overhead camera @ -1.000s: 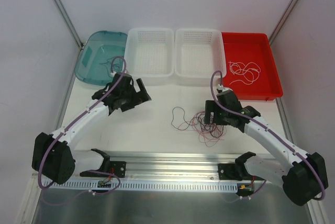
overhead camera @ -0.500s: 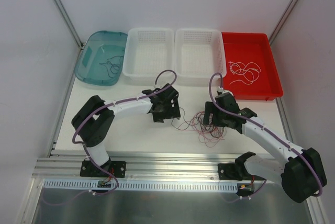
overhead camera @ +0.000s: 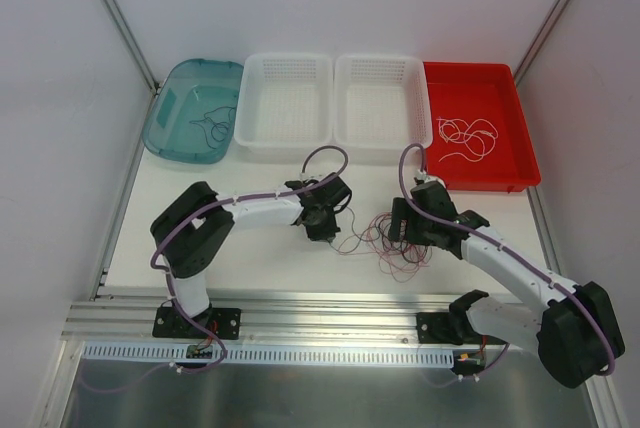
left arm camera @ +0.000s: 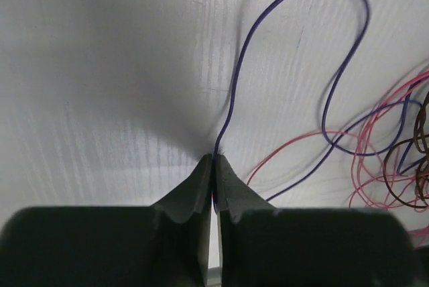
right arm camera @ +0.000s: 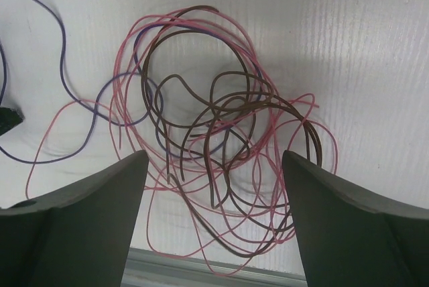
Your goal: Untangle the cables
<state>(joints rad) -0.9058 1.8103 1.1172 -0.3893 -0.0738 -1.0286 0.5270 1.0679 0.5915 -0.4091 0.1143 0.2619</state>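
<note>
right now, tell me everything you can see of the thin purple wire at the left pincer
The thin purple wire is a hair-fine, flexible strand with a smooth, plastic-looking coat. It is pinched between the shut tips of the left pincer. From there it sweeps into a tall open loop lying on the white table, curves back and runs into the tangle of pink and brown wires, crossing pink strands. Its far end is lost in there.
</note>
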